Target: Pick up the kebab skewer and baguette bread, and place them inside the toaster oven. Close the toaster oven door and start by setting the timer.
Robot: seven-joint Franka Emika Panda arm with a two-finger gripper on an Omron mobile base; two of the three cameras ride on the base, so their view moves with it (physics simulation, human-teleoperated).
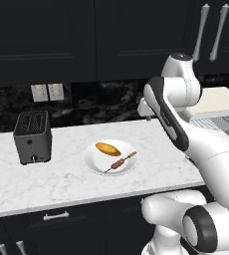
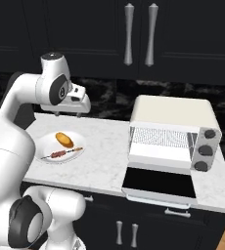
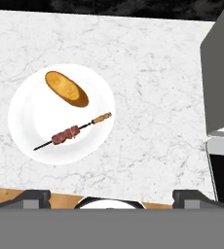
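Marble worktop (image 3: 148,87): pincer (image 2: 69,113) released above plate (image 3: 26,131), skewer (image 3: 72,131) at 6 o'clock of baguette (image 3: 66,89), oven door (image 2: 158,184) dropped for loading.

There was one plate (image 1: 97,164) on the counter (image 1: 61,182), carrying one baguette (image 1: 107,149) and one skewer (image 1: 120,162), with one slot toaster (image 1: 33,137), one toaster oven (image 2: 172,133) with three knobs (image 2: 205,150), and two wall outlets (image 1: 47,92).

White arm (image 1: 206,149) — dark joints
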